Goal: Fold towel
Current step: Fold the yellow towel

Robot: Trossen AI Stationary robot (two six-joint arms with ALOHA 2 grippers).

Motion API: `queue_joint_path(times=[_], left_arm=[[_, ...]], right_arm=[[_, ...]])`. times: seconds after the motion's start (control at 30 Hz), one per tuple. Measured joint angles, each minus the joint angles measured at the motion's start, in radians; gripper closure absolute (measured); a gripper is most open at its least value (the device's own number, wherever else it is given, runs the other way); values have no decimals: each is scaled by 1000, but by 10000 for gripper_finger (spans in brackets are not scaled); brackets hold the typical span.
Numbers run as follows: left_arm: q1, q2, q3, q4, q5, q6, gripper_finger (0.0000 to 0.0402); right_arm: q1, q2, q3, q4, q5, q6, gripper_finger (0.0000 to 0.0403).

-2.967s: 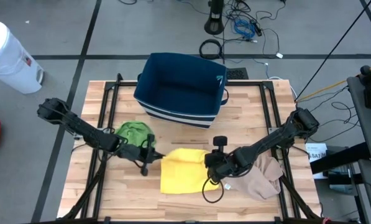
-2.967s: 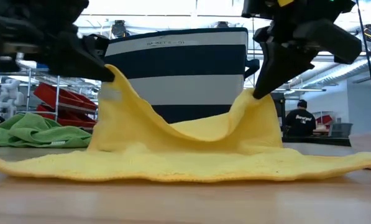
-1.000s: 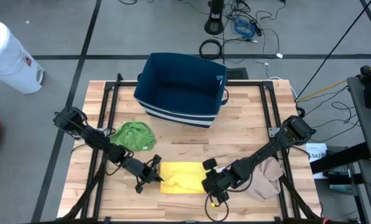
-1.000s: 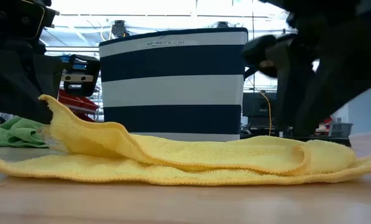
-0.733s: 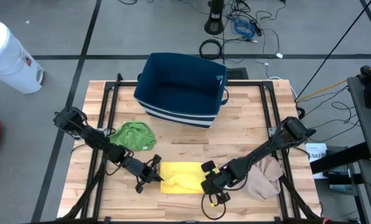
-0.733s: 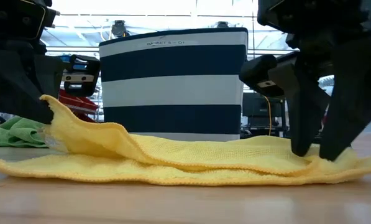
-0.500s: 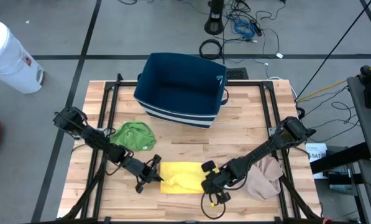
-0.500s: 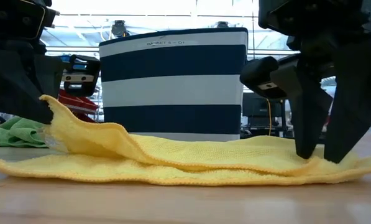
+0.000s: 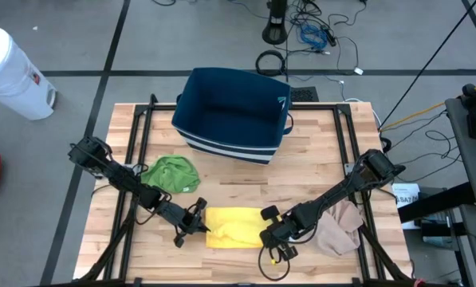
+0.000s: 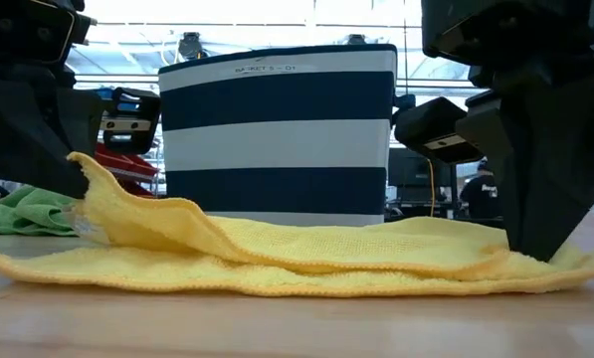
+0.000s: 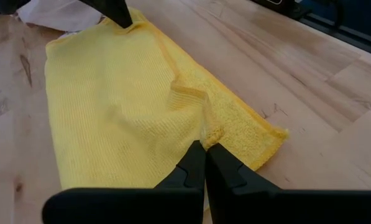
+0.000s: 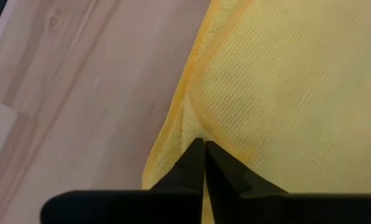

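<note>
The yellow towel (image 9: 234, 226) lies folded in 2 layers near the front edge of the wooden desk (image 9: 317, 167), its top layer rumpled into a low ridge along the middle. The left gripper (image 9: 199, 226) sits at the towel's left end, its fingers pressed together and pinching the upper layer, which rises off the desk into a small peak there. The right gripper (image 9: 269, 233) is at the towel's right end, fingers pressed together on the towel's edge, down against the desk. A green cloth (image 9: 172, 173) lies bunched just behind the towel's left end. A beige cloth (image 9: 337, 227) lies heaped to the towel's right. A navy basket with white stripes (image 9: 234, 113) stands at the back of the desk.
</note>
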Motion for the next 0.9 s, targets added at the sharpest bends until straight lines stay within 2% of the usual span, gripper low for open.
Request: queue_joint_path(times=[0.2, 0.3, 0.53, 0.67, 0.77, 0.9], left_arm=[[0, 0, 0, 0, -2, 0, 401], [0, 0, 0, 0, -2, 0, 401], [0, 0, 0, 0, -2, -1, 401], [0, 0, 0, 0, -2, 0, 401], [2, 0, 0, 0, -2, 0, 401], [2, 0, 0, 0, -2, 0, 401]], right_arm=[[0, -31, 0, 6, 2, 10, 402], [-2, -30, 0, -1, 4, 12, 385], [-13, -25, 0, 1, 54, -5, 280], [-23, -21, 0, 3, 34, -5, 231], [-30, -8, 0, -4, -7, -4, 224], [-36, 17, 0, -9, -32, -5, 249]])
